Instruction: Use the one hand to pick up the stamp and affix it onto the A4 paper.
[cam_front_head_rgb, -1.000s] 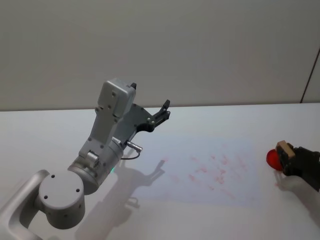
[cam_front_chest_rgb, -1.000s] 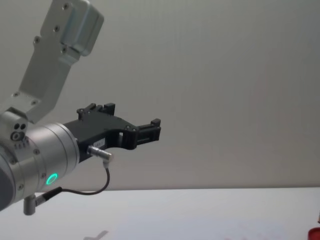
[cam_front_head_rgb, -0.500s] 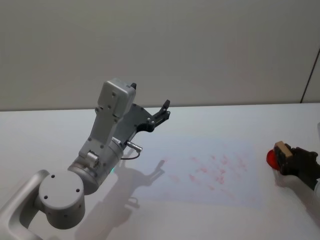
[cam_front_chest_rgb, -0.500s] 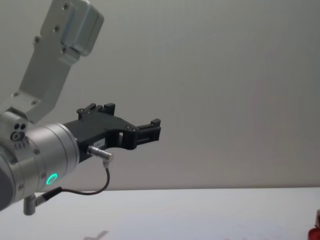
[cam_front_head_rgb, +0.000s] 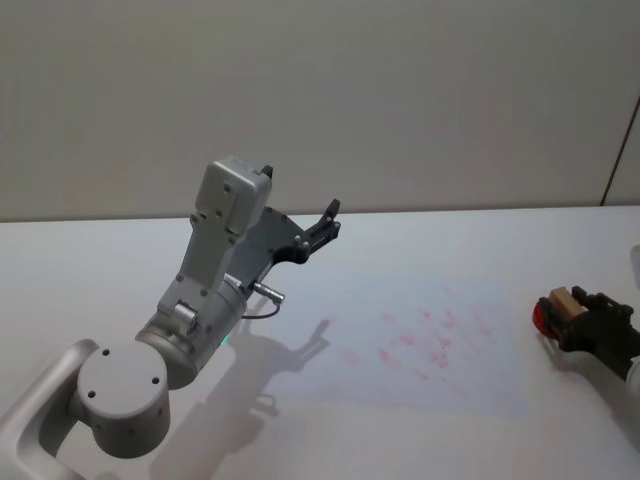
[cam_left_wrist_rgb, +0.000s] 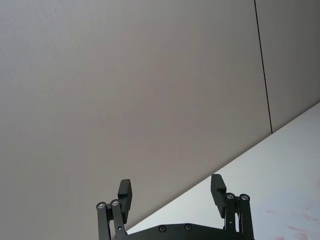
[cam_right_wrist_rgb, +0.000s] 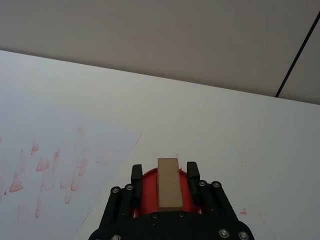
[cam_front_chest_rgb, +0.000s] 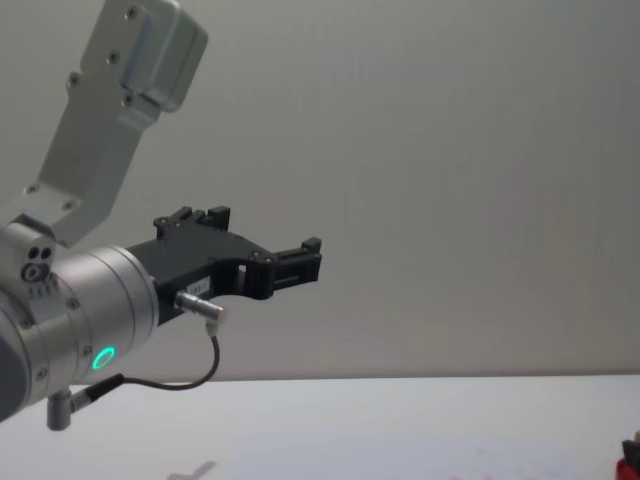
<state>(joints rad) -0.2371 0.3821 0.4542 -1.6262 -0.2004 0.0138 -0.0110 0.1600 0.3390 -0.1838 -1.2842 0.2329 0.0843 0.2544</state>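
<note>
Wooden stamp (cam_front_head_rgb: 560, 299) — let go by the opening right gripper (cam_front_head_rgb: 572, 318), now lower on the red pad (cam_front_head_rgb: 541, 315) at right — being released; left gripper (cam_left_wrist_rgb: 172, 192) parked, jaws wide.

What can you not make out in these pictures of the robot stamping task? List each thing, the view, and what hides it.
- The stamp's printing face: right wrist view, it points away from the camera, down at the red pad.
- The red pad's outline: head view, the right claw covers part of it.
- The A4 paper's marks: head view, too faint to read.
- The left claw: left wrist view, its base is cut off by the edge.
</note>
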